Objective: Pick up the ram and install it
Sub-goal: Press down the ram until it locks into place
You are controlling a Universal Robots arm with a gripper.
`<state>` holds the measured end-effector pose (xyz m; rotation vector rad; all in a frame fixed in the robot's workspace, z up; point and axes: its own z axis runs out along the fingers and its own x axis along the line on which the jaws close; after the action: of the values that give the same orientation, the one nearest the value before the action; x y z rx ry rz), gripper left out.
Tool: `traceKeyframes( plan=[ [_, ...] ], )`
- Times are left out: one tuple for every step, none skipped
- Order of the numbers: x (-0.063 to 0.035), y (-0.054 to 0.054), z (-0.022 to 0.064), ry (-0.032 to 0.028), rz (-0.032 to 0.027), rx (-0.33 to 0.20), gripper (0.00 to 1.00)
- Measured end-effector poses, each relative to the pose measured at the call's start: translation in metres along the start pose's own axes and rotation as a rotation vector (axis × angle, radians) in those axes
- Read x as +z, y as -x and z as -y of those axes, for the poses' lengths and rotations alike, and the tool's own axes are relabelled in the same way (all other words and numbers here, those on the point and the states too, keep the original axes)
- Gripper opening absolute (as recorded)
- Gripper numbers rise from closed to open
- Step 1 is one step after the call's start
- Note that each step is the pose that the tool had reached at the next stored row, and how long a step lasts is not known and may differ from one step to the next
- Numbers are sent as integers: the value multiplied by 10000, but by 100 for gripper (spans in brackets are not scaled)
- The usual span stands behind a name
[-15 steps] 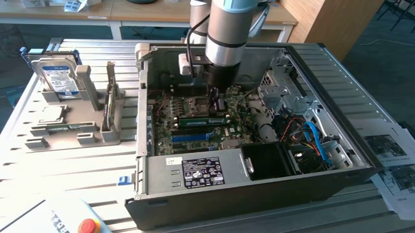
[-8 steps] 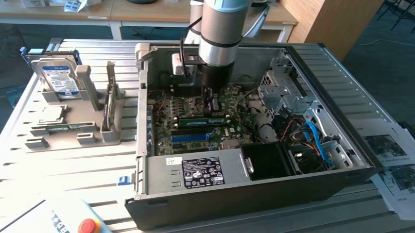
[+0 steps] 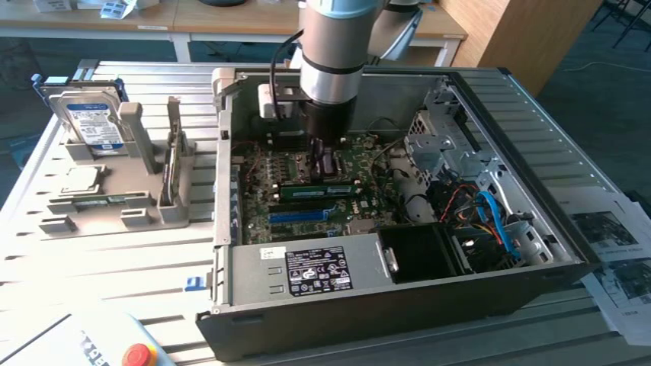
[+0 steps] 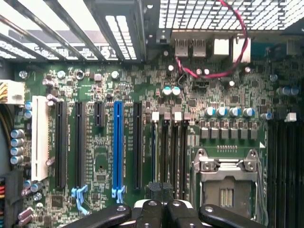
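The ram [image 3: 320,189] is a green strip with a whitish label. It stands on edge along the motherboard [image 3: 371,179] inside the open computer case, parallel to the blue slot [image 3: 305,215]. My gripper [image 3: 325,164] hangs straight down just behind it in the exterior view. I cannot tell whether the two touch. In the wrist view my gripper [image 4: 160,192] is shut, with nothing visible between its fingers. It sits over the row of black memory slots [image 4: 173,152], beside the blue slot [image 4: 118,147] and the processor socket [image 4: 228,180].
The case walls [image 3: 229,152] and a drive cage [image 3: 447,145] hem in the board. The power supply [image 3: 315,271] sits at the near side, with blue cables [image 3: 498,221] at the exterior view's right. A grey rack [image 3: 133,206] outside holds a hard drive [image 3: 91,122] and upright boards [image 3: 173,164].
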<state>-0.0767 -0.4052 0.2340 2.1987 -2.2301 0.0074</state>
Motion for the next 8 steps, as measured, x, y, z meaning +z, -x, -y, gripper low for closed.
traceKeyframes(
  plan=[
    [0,0,-12,-1,0,-1,10],
    [0,0,-24,-2,0,-1,10],
    [0,0,-31,-3,1,0,10],
    [0,0,-31,-3,0,-1,10],
    [0,0,-31,-3,0,-1,10],
    [0,0,-32,-3,0,-1,10],
    [0,-1,-32,-3,0,-1,10],
    [0,0,-32,-3,0,-1,10]
  ],
)
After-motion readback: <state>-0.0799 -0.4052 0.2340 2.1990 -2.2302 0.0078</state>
